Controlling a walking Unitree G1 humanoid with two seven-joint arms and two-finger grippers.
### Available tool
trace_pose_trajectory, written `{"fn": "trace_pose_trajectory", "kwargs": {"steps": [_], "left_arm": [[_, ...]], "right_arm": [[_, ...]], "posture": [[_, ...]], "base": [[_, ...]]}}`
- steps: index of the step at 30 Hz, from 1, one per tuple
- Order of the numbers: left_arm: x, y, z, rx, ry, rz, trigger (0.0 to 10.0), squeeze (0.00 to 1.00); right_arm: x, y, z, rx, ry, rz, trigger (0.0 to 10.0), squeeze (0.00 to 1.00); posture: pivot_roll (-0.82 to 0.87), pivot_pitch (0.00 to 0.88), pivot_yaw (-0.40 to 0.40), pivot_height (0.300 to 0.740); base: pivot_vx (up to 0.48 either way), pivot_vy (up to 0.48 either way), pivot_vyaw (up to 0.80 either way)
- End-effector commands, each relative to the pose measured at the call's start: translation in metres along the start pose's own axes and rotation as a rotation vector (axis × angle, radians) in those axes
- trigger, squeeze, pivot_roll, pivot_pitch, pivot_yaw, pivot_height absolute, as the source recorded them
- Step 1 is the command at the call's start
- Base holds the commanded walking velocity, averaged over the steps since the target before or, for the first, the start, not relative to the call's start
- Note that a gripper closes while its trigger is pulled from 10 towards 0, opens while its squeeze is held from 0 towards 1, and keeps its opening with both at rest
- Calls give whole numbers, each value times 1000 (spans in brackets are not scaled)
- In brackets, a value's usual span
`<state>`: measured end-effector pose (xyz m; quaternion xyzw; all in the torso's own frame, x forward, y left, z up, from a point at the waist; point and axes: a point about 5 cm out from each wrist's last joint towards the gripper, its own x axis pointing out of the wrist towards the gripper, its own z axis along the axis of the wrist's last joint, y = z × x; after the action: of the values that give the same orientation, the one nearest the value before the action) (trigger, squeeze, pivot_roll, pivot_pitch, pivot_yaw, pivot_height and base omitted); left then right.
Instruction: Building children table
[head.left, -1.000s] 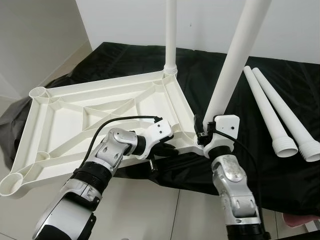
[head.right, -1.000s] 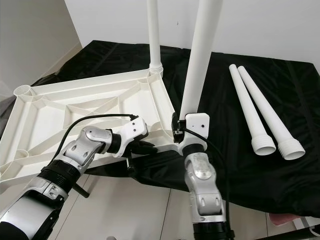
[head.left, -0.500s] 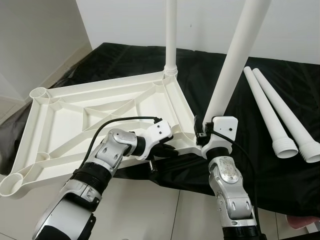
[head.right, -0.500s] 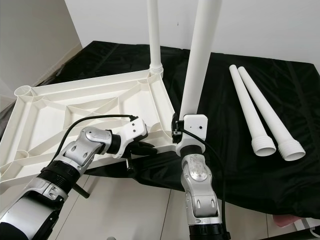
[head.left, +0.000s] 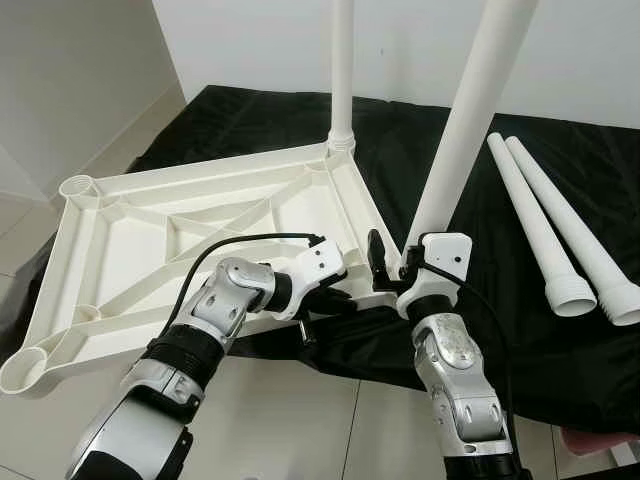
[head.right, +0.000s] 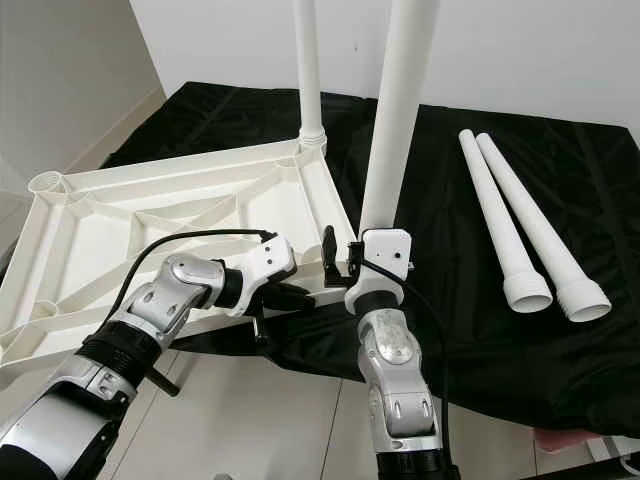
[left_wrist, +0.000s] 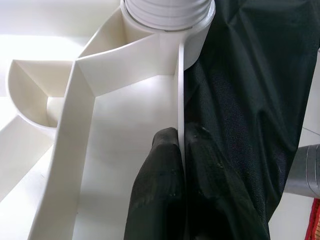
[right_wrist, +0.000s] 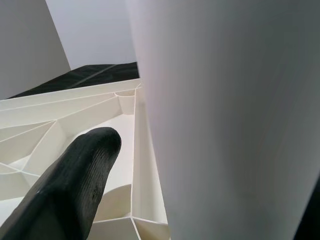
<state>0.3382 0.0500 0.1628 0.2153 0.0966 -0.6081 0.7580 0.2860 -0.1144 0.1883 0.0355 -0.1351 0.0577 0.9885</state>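
- The white ribbed plastic tabletop (head.left: 200, 240) lies upside down, partly on a black cloth (head.left: 520, 180) that covers a low surface and partly out over the pale tiled floor (head.left: 290, 420).
- A tall white plastic leg (head.left: 342, 60) stands upright in the tabletop's far corner socket.
- A second thick white tube leg (head.left: 455, 150) rises, slightly tilted, from the near right corner of the tabletop.
- The left gripper (left_wrist: 182, 165) is clamped narrow on the tabletop's thin side wall near that corner, one black finger on each face of the wall; the wrist view shows the wall squeezed between the pads (left_wrist: 162, 170).
- The right gripper (head.left: 395, 265) sits at the base of the tilted leg with its fingers spread wide; one black finger (head.left: 376, 258) stands clear of the tube, over the tabletop. The other finger is hidden behind the leg, so contact there is hard to judge.
- Two more loose white tapered legs (head.left: 560, 230) lie side by side on the cloth to the right, threaded ends toward the robot.
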Motion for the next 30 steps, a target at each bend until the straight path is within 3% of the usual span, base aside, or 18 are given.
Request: {"fn": "trace_pose_trajectory", "kwargs": {"steps": [1, 11, 12, 13, 14, 30], "left_arm": [[6, -3, 0, -7, -12, 8, 10000, 0], [4, 2, 2, -9, -15, 24, 10000, 0], [4, 2, 2, -9, -14, 25, 10000, 0], [4, 2, 2, -9, -14, 25, 10000, 0], [4, 2, 2, -9, -14, 25, 10000, 0], [4, 5, 5, -4, -17, 25, 10000, 0]], "right_arm": [[-3, 11, -1, 35, 7, 74, 10000, 1000], [-3, -21, 12, 21, -17, 162, 10000, 1000], [-3, -24, 12, 21, -15, 187, 10000, 302], [-3, -26, 12, 21, -13, 205, 10000, 302], [-2, -31, 14, 21, -8, 238, 10000, 0], [21, -69, 15, -51, 64, 526, 10000, 0]], "posture": [[-154, 97, 85, 740], [-161, 111, 87, 740], [-161, 113, 89, 740], [-161, 113, 89, 740], [-161, 114, 90, 740], [-151, 120, 99, 740]], "base": [[0, 0, 0], [0, 0, 0], [0, 0, 0], [0, 0, 0], [0, 0, 0], [0, 0, 0]]}}
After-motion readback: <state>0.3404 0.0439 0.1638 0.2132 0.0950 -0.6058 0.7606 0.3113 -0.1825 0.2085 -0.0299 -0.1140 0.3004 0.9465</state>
